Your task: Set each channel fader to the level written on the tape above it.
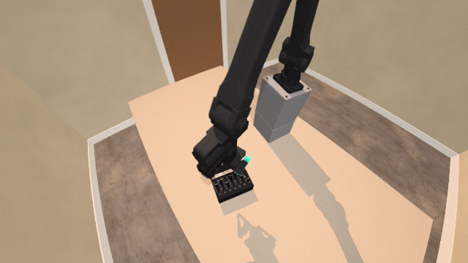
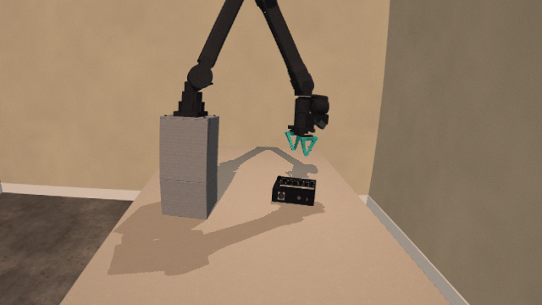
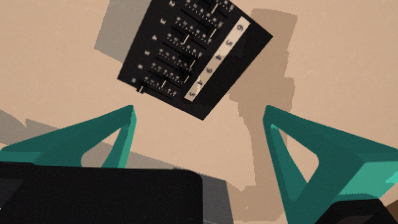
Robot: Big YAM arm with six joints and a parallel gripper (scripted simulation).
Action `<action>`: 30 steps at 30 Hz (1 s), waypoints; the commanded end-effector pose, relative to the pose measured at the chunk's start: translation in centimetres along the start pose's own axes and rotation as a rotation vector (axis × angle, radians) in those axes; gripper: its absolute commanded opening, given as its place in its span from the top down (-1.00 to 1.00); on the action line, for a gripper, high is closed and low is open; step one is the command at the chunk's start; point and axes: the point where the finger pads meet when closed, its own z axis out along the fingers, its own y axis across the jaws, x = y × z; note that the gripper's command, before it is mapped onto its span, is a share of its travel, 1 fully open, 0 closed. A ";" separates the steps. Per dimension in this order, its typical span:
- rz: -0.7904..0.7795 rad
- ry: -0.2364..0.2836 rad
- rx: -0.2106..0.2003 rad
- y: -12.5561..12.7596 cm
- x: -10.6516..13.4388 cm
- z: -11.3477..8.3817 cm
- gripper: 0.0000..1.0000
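Note:
The black lighting desk (image 1: 235, 191) (image 2: 293, 197) (image 3: 225, 87) stands on the table, seen turned at an angle in the wrist view, its upper part cut off. Its pale tape (image 3: 214, 64) reads 6, 5, 4, 9, 4, 5. The channel caps stand at differing heights; caps 3 (image 3: 186, 39) and 6 (image 3: 163, 83) are around mid-slot, cap 5 (image 3: 186, 78) is nearer the tape. The master cap (image 3: 141, 89) is at the slot end away from the tape. Exact levels are too small to read. My gripper (image 2: 300, 152) (image 3: 199, 112) is open and empty, above the desk and touching nothing.
The grey pedestal (image 1: 279, 109) (image 2: 186, 165) carries the arm's base and stands to one side of the desk. The table (image 1: 292, 219) (image 2: 271, 263) has a long edge near the desk's side. Arm shadows lie across the table. A wall rises beyond the table.

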 end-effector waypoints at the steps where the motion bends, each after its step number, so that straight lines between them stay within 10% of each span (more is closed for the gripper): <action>1: -0.278 -0.026 -0.005 -0.1 -0.5 -1.3 -1.00; 21: -1.210 -0.066 -0.019 -0.1 -0.1 -1.2 -1.00; 30: -1.265 -0.078 -0.016 0.4 -0.7 -1.4 -1.00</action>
